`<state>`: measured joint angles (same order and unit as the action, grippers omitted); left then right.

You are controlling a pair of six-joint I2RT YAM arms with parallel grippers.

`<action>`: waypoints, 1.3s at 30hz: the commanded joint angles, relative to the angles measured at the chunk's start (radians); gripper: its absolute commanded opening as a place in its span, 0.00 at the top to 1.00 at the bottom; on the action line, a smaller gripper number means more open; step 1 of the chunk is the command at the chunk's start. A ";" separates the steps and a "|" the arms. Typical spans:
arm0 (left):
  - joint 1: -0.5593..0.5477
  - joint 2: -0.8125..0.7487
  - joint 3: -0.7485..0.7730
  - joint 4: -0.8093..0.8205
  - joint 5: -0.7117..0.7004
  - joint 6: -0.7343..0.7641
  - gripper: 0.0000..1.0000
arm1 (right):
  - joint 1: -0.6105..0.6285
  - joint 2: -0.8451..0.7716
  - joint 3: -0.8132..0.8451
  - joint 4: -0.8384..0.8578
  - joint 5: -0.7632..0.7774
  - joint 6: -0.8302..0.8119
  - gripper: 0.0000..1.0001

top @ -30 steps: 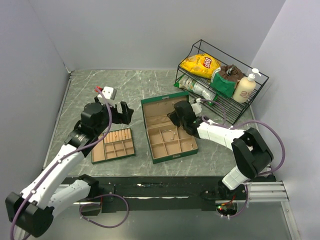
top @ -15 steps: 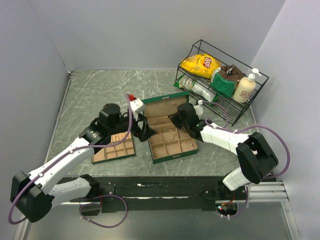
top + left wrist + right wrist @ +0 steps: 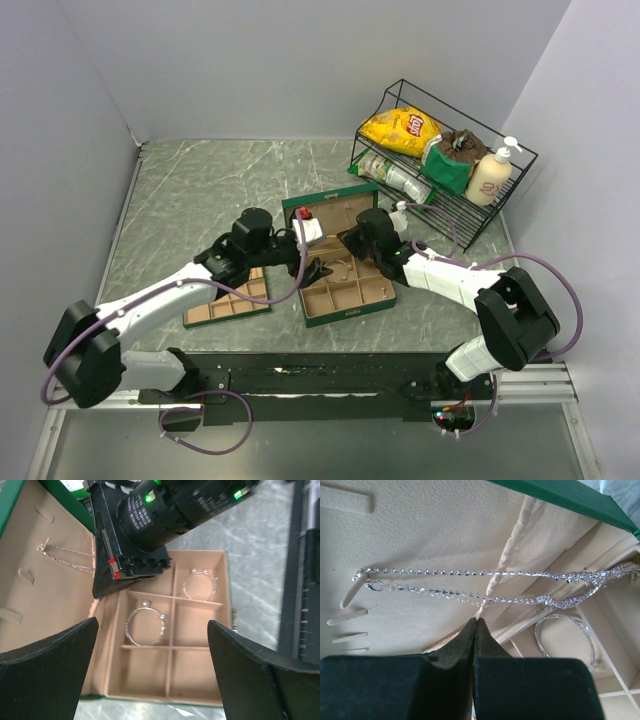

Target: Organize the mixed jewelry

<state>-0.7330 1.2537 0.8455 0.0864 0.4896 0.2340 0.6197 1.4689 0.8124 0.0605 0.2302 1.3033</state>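
Note:
The mixed jewelry lies in the open green box (image 3: 352, 312). A silvery chain (image 3: 445, 572) runs from the tan lid into a compartment; it also shows in the left wrist view (image 3: 65, 557). One wire bangle (image 3: 145, 626) and a second bangle (image 3: 200, 584) lie in separate compartments. My left gripper (image 3: 152, 622) is wide open and empty above the box's near compartments; in the top view it hangs over the box's left side (image 3: 318, 268). My right gripper (image 3: 476, 621) is shut, with its tips just below the chain at the lid's hinge fold (image 3: 352, 238). I see nothing held between its tips.
A flat tan divided tray (image 3: 230, 300) lies left of the box, partly under my left arm. A black wire rack (image 3: 445, 160) at the back right holds a chips bag, a soap bottle and other packs. Grey walls close in on three sides.
My left arm has swung right, from above the flat tray to over the green box, its gripper still open. My right gripper has stayed at the box's lid.

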 commanded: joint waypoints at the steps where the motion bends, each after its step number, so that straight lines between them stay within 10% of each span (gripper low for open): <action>1: -0.016 0.056 -0.005 0.136 -0.011 0.129 0.04 | -0.011 -0.048 -0.012 0.022 -0.011 -0.024 1.00; 39: -0.040 0.389 0.110 0.174 -0.200 0.258 0.02 | -0.043 -0.102 -0.078 0.059 -0.042 -0.035 1.00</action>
<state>-0.7692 1.6356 0.9169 0.2497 0.2893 0.4862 0.5907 1.4029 0.7437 0.0887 0.1757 1.2812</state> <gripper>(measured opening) 0.987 0.007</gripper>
